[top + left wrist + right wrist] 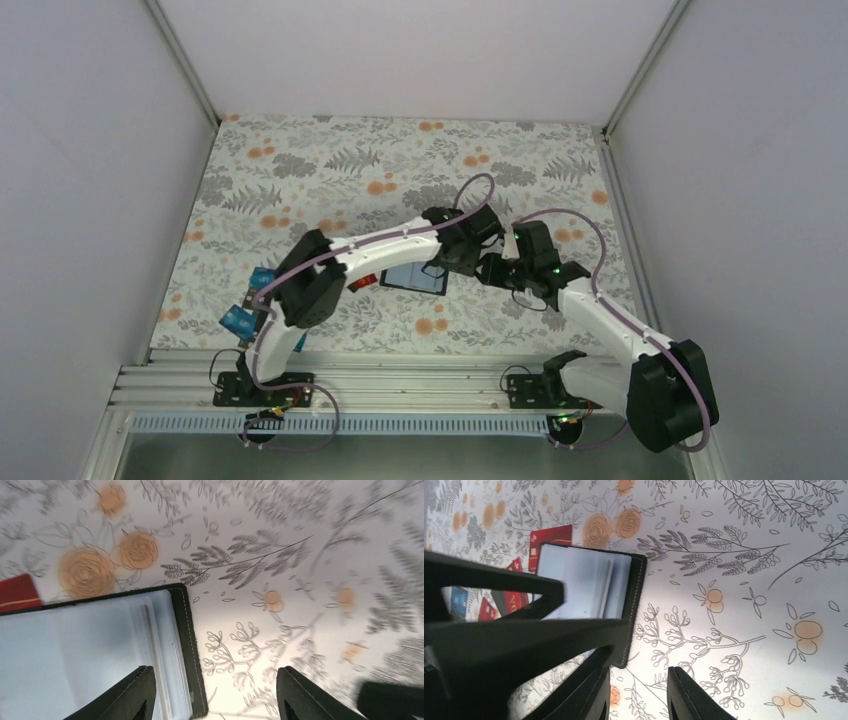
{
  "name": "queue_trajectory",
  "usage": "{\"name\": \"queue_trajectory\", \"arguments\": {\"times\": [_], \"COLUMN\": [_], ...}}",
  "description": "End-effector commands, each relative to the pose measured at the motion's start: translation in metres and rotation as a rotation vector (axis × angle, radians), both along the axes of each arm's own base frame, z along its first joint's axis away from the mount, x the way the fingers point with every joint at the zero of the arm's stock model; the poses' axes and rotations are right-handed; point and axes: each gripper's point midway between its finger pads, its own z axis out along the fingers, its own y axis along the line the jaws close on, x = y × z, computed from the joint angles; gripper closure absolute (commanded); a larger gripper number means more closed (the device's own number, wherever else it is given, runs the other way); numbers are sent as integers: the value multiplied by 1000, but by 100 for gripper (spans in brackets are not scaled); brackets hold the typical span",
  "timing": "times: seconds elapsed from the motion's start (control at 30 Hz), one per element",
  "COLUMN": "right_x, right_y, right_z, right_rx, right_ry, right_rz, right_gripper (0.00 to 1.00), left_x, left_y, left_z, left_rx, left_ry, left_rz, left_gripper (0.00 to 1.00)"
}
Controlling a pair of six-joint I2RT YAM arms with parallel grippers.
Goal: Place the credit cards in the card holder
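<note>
- Hovering over the right edge of the black stitched folding card holder (415, 277), the left claw (220, 695) stands wide and carries nothing.
- The right claw (639, 695) hangs close beside it on the right. It is parted more narrowly, with nothing between its fingers.
- The card holder lies opened flat near the middle of the floral-printed counter (300, 160). Its grey-blue inside faces up and its clear sleeves show. I cannot make out any card in them.
- A red rectangular plastic card (362, 282) lies just beside the holder's left edge.
- At least three blue plastic cards (262, 278) lie well apart from the holder at the near left, partly hidden by the left arm.
- The right wrist view shows more red cards beyond the holder, too crowded to count.
- The step in hand looks like fetching a card: the holder is open, but no card is held.
- The next move probably calls for one claw to cross left to the red card.
- That card is thin and flat on the counter, so the fingertips would need to come down low at its edges.
- The other claw could pin the holder while a sleeve takes the card.
</note>
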Motion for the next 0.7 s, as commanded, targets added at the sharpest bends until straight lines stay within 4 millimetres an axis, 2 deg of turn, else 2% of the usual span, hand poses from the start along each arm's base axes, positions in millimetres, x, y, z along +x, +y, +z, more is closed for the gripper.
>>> {"name": "queue_trajectory", "arguments": {"times": [0.0,0.17,0.3,0.5,0.67], "right_x": [15,21,22,35,43], "right_y": [14,30,39,37,34], "right_z": [23,19,2,-30,-51], "right_rx": [52,91,95,24,-17], "right_ry": [-40,10,77,150,190], "right_rz": [38,103,145,121,92], "right_gripper": [67,66,65,66,69], "left_x": [7,8,2,4,8], "left_y": [-11,47,77,95,91], "left_z": [72,60,29,0,-18], "left_rx": [-200,-188,-188,-176,-149], "left_ry": [-114,-100,-65,-55,-51], "left_rz": [-34,24,30,17,-23], "left_gripper": [38,41,46,50,52]}}
